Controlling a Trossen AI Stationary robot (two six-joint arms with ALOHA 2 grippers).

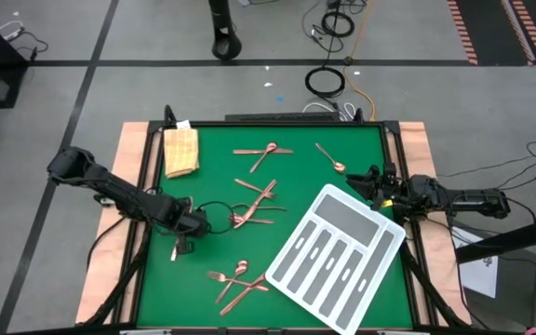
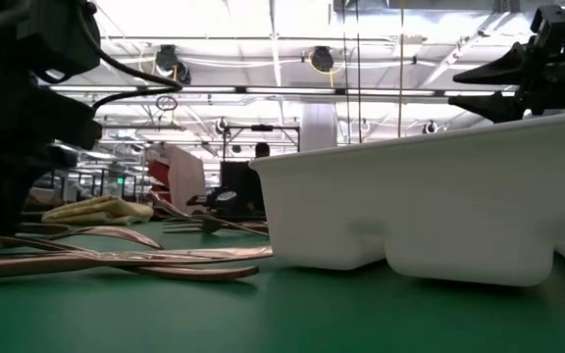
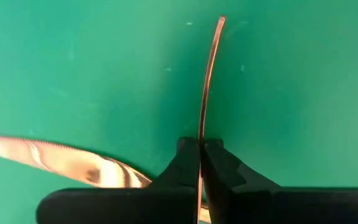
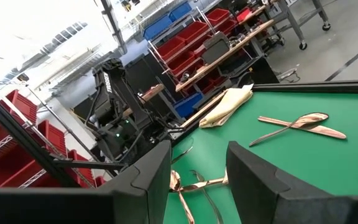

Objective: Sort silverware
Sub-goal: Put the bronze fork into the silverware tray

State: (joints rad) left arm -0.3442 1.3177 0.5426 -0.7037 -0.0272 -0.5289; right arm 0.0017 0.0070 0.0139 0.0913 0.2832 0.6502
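Note:
Copper silverware lies in loose groups on the green mat: a crossed pair (image 1: pixel 263 152) and a spoon (image 1: pixel 329 157) far back, a cluster (image 1: pixel 257 203) in the middle, another (image 1: pixel 235 281) near the front. My left gripper (image 1: pixel 182 238) points down at the mat's left side, shut on one thin copper piece (image 3: pixel 207 81). A knife blade (image 3: pixel 55 158) lies beside it. My right gripper (image 1: pixel 373 180) hangs open and level at the right edge, beyond the tray's far corner, with nothing between its fingers (image 4: pixel 197 155). My left gripper pinches the thin copper piece between its two fingertips (image 3: pixel 185 155), coming from above and pointing down. The piece is seen on edge, and its long handle (image 3: pixel 202 127) runs out past the fingers to a free end (image 3: pixel 221 20). The fingers hide its other end. Whether it is clear of the mat I cannot tell.
A white-and-grey divided tray (image 1: pixel 298 279) lies slantwise on the mat's right half; its white wall (image 2: pixel 430 196) takes up much of the low view's right half. A folded yellow cloth (image 1: pixel 180 151) sits at the far left corner. Cables run off the table's far edge.

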